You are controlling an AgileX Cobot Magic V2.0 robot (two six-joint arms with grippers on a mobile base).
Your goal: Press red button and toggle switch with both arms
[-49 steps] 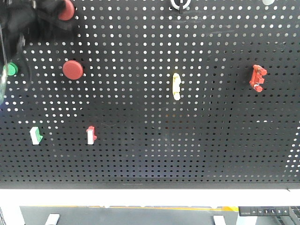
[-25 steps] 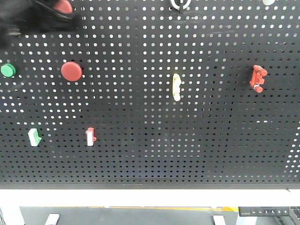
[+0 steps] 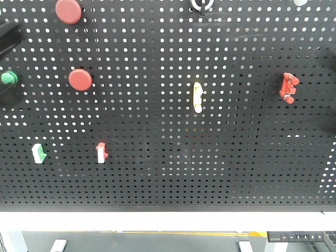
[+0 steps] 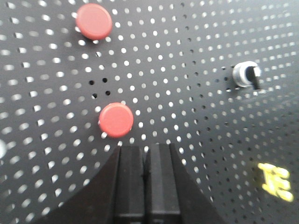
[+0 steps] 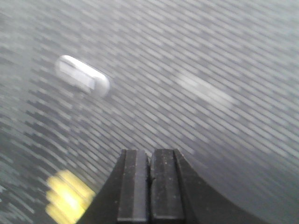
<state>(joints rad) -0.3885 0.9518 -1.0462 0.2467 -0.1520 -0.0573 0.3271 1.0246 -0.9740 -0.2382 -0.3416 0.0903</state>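
Two round red buttons sit at the upper left of the black pegboard. A yellow toggle switch is near the middle. In the left wrist view my left gripper is shut and empty, just below the lower red button and apart from it; the upper red button is farther off. My right gripper is shut and empty in a motion-blurred view, with a yellow blur at its lower left. Only a dark bit of the left arm shows at the front view's left edge.
The board also holds a green button, a green rocker switch, a red rocker switch, a red switch at the right and a knob at the top. A white oblong part shows in the right wrist view.
The left arm has pulled back from the upper red button toward the left edge, and that button is now fully uncovered. The board's parts have not moved.
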